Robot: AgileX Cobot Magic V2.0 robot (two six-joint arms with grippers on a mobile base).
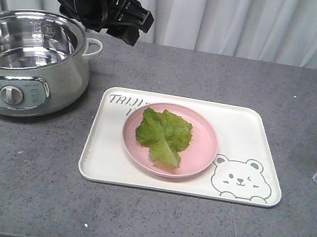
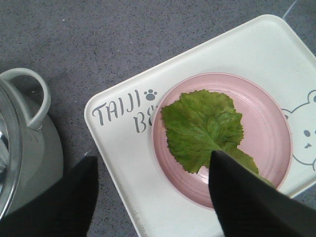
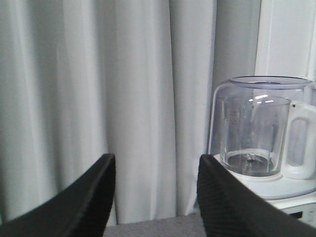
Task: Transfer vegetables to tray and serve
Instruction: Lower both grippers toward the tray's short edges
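Pale curtains (image 1: 254, 19) hang behind a grey speckled table (image 1: 214, 79). At the table's left edge, toward the back, stands a pale green electric pot (image 1: 27, 66) with a shiny steel bowl and a dial on its front. The cream tray (image 1: 247, 133) lies flat near the middle of the table, closer to the front edge, with the bear face at its front right corner. A round pink plate (image 1: 203, 144) rests on the tray, left of its centre, and covers part of the grey lettering. The lettuce leaf (image 1: 163, 134) lies on the plate, inside its rim, and does not touch the tray's own surface.

The left gripper (image 2: 153, 159) hangs high over the pot's right rim, well above the leaf, its fingers spread wide with nothing between them. The right gripper (image 3: 156, 158) faces the curtains, its fingers likewise parted and empty, with a clear jug (image 3: 254, 133) on a white base to its right.
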